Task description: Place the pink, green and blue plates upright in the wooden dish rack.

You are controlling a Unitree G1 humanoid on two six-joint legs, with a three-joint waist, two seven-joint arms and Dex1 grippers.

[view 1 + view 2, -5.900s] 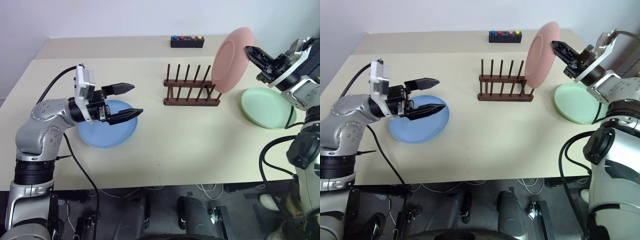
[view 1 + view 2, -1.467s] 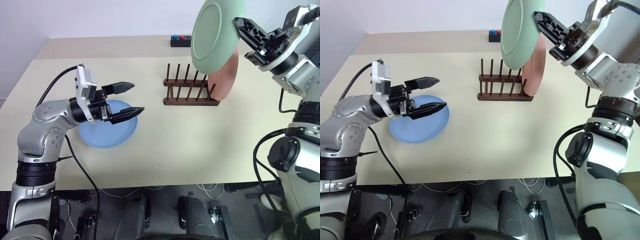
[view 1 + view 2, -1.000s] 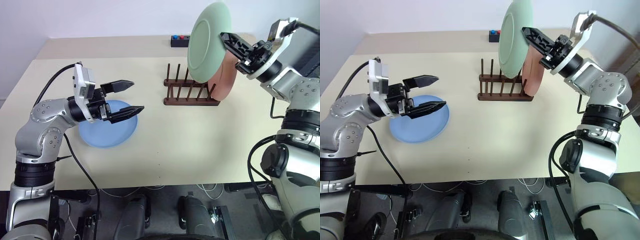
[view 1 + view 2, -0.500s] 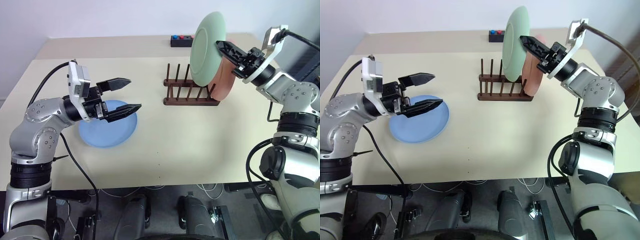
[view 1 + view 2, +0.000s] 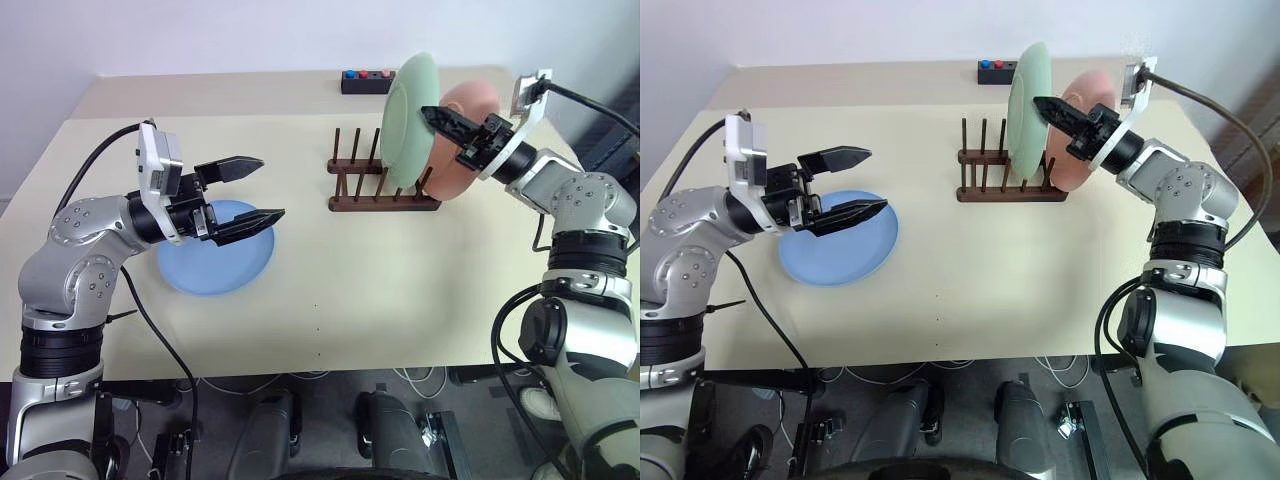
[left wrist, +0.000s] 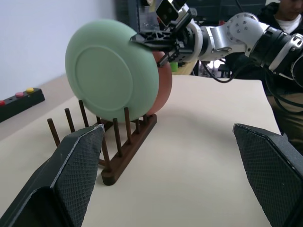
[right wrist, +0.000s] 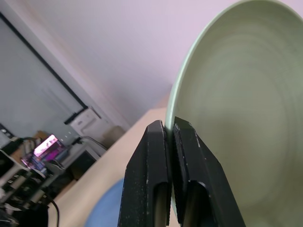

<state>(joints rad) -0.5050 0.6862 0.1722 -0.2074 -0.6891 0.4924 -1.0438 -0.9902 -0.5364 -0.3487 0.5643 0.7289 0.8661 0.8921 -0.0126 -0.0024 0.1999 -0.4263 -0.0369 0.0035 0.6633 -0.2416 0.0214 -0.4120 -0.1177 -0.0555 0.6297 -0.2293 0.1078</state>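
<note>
My right gripper [image 5: 427, 112] is shut on the rim of the mint-green plate [image 5: 404, 122] and holds it upright over the right half of the wooden dish rack [image 5: 366, 200]. The plate's lower edge sits down among the pegs. Just behind it the pink plate [image 5: 458, 178] stands upright in the rack's right end. The light-blue plate [image 5: 215, 268] lies flat on the table at the left. My left gripper [image 5: 272, 186] hovers open over the blue plate's right edge, with nothing between its fingers. In the right wrist view both fingers [image 7: 154, 156] pinch the green plate [image 7: 236, 94].
A black box with coloured buttons [image 5: 366, 81] sits at the table's far edge behind the rack. The table [image 5: 400, 290] has free room in front of the rack. A person [image 6: 285, 10] is beyond the table's right side.
My right gripper has brought the green plate down and tilted it more upright, so its lower edge is now among the rack's pegs. The left arm and blue plate have stayed put.
</note>
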